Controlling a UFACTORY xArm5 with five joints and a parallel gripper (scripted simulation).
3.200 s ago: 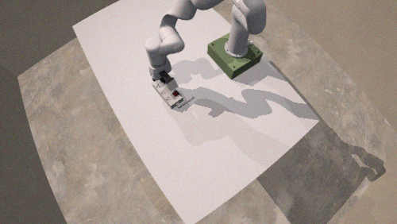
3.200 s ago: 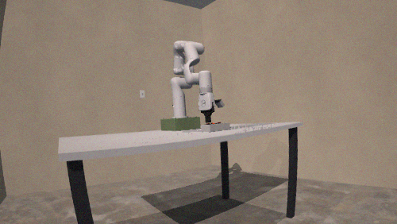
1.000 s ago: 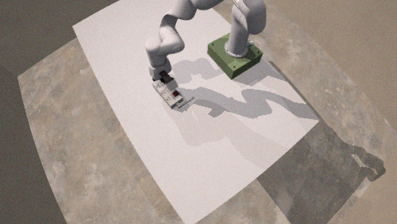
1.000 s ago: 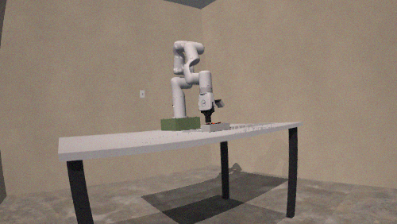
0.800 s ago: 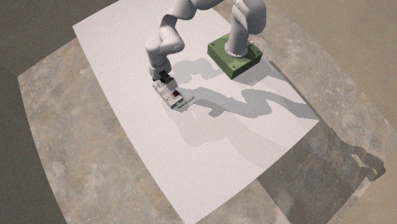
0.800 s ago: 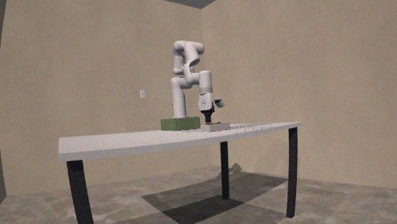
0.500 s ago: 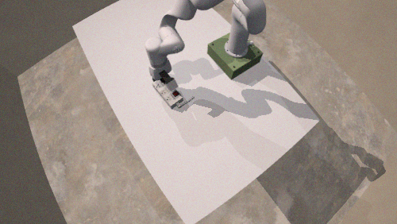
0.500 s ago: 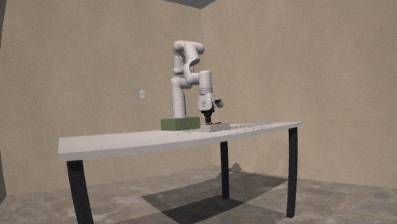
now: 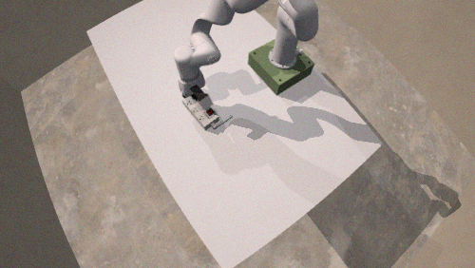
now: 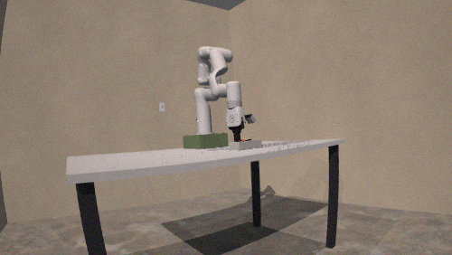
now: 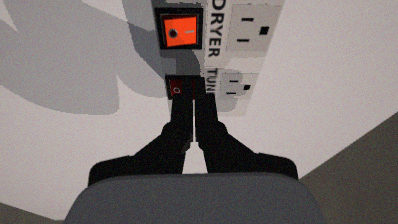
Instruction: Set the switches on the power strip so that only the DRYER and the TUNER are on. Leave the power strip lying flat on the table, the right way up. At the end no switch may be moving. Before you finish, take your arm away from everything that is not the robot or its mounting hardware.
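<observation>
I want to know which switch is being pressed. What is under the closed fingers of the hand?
The hand is shut, empty, its tips over the dark red switch beside the TUNER label. The switch's right half is covered; actual contact cannot be seen.

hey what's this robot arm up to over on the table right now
A white robot arm is working the switches on a power strip lying flat on the table. Its hand is shut, holding nothing, with the fingertips at the dark red switch beside the TUNER outlet. The DRYER switch glows bright orange.
</observation>
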